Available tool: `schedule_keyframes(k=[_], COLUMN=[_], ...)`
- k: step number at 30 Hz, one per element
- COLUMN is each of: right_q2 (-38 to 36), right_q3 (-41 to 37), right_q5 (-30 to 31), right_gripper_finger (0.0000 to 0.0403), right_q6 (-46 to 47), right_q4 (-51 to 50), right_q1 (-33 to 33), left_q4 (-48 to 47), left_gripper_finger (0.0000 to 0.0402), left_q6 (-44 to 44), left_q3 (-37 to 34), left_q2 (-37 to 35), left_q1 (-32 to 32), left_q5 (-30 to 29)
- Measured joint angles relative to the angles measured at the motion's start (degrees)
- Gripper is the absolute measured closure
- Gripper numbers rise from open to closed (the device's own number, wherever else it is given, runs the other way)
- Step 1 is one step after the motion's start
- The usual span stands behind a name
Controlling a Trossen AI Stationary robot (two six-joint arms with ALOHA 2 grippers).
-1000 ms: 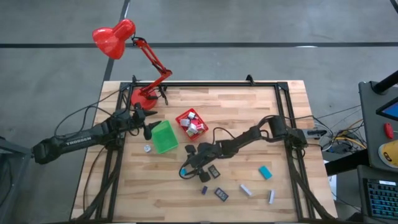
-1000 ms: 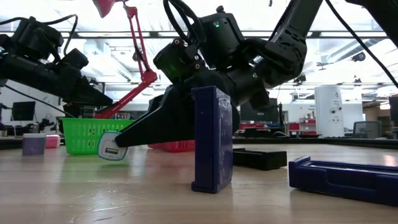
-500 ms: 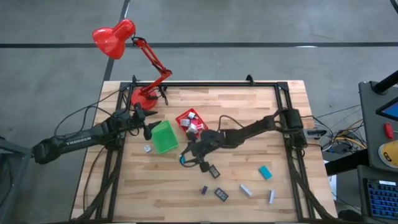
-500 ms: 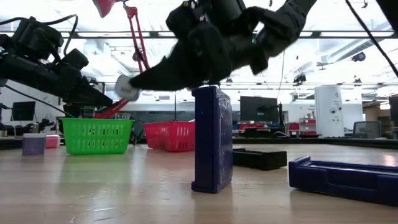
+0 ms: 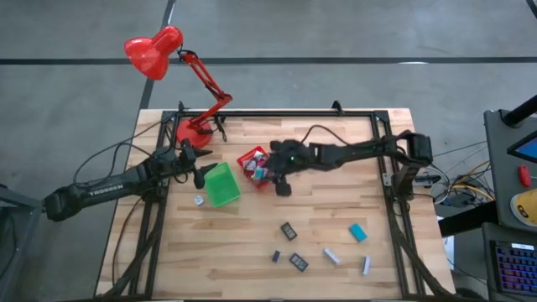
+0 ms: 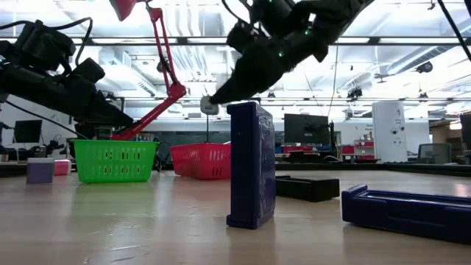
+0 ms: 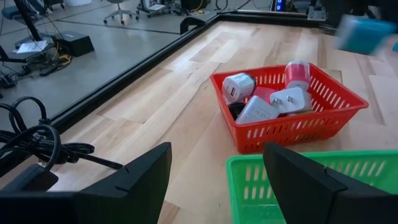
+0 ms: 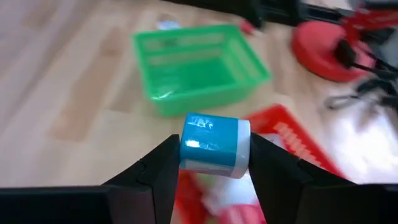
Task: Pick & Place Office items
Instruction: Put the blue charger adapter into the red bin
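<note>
Right wrist view: right gripper (image 8: 213, 163) pinches a blue-and-white block (image 8: 214, 145) above the red bin (image 5: 257, 165), whose contents blur beneath. Left gripper (image 7: 214, 180), fingers spread, waits beside the green bin (image 5: 221, 184). Remaining items lie scattered, indistinct.

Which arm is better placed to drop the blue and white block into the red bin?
The right. Its claw is shut on the blue and white block right at the red bin. The left claw waits open and empty beside the green bin.
</note>
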Motion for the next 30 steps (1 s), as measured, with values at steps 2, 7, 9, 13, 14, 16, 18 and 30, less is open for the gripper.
schedule_keyframes(k=[2,7,9,13,14,16,18,30], right_q2=[0.00,0.52,0.52,0.53,0.55,0.55,0.55,4.95], right_q3=[-0.27,-0.96,-1.23,-1.52,-1.52,-1.58,-1.80,-6.15], right_q5=[0.00,-0.22,-0.14,0.04,0.56,3.01,4.39,4.24], right_gripper_finger=[0.0235,0.0234,0.0234,0.0234,0.0234,0.0234,0.0234,0.0234], right_q6=[-0.36,1.63,2.56,2.72,2.72,2.39,1.50,4.65], right_q4=[0.07,0.02,0.07,0.06,0.07,0.50,0.93,14.01], right_q1=[-1.75,-4.57,-4.83,-4.74,-4.73,-4.74,-4.83,-4.98], left_q4=[0.02,0.00,0.01,0.01,0.01,0.01,0.01,0.01], left_gripper_finger=[0.0145,0.0145,0.0145,0.0145,0.0145,0.0145,0.0145,0.0145], left_q6=[0.00,0.00,0.00,0.00,0.00,0.00,0.00,0.00], left_q3=[0.00,-0.01,-0.01,-0.01,-0.01,-0.01,-0.01,0.01], left_q2=[-0.02,-0.02,-0.02,-0.02,-0.02,-0.02,-0.02,-0.07], left_q1=[0.00,0.00,0.00,0.00,0.00,0.00,0.00,0.00], left_q5=[-0.01,0.00,-0.01,-0.01,0.01,-0.01,-0.01,-0.01])
